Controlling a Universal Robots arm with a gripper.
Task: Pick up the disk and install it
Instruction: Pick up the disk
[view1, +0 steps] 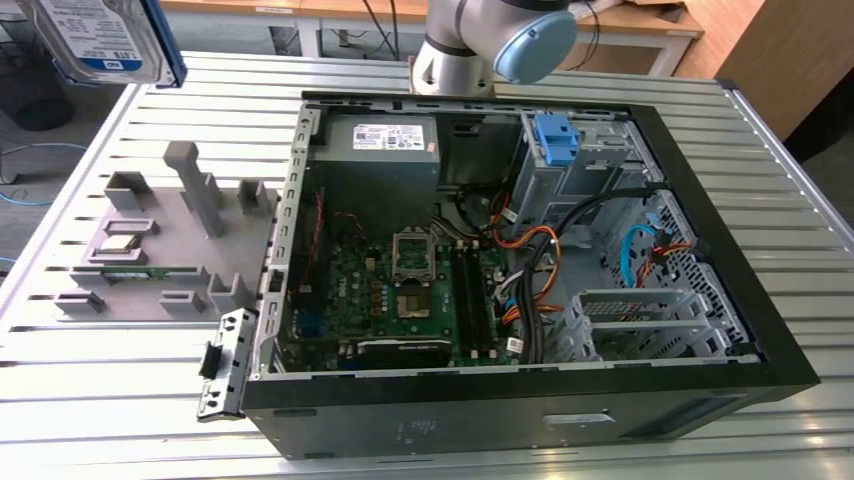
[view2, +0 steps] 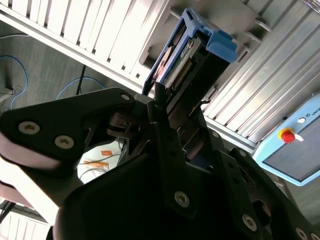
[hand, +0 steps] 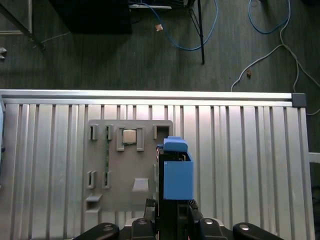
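Jaws clamp the disk (hand: 177, 176) at one end.

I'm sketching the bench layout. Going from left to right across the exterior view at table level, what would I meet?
Grey parts holder → green motherboard → metal drive cage.

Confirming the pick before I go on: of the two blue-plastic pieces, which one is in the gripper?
The disk with its blue side rails, clamped in the gripper. The other piece, a blue bracket with no drive, sits inside the computer case.
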